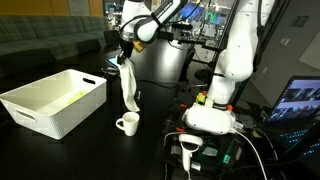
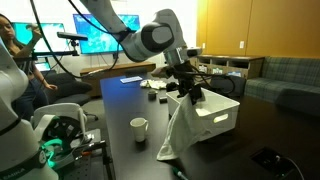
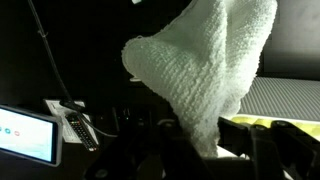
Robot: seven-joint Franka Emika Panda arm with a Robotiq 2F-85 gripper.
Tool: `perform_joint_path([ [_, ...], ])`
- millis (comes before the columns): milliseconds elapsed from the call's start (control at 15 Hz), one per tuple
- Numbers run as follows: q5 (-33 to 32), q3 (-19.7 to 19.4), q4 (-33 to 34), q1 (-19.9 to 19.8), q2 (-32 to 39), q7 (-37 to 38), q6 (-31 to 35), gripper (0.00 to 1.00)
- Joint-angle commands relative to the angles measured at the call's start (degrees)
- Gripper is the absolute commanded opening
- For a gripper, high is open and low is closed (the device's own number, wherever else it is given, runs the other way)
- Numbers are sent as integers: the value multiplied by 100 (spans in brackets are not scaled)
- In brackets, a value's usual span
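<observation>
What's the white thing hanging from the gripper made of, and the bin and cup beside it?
The cloth looks like soft terry fabric, matte, judging by its nubbly loops and limp drape from the gripper. The bin is probably rigid white plastic, with textured thin walls. The cup is white, most likely ceramic, with a loop handle.

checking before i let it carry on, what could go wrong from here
1. The towel hangs long from the shut gripper. Its lower end is close to the cup, and a swing could tip it.
2. Only the towel's top end looks pinched, so it may slip out.
</observation>
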Motion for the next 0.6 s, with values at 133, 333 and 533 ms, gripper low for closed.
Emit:
perform_joint_path([
  [133, -257, 337, 54, -23, -653, 789, -368, 4],
  [333, -120, 603, 438, 17, -658, 1123, -589, 4],
  [533, -157, 825, 865, 36, -640, 1590, -851, 4],
])
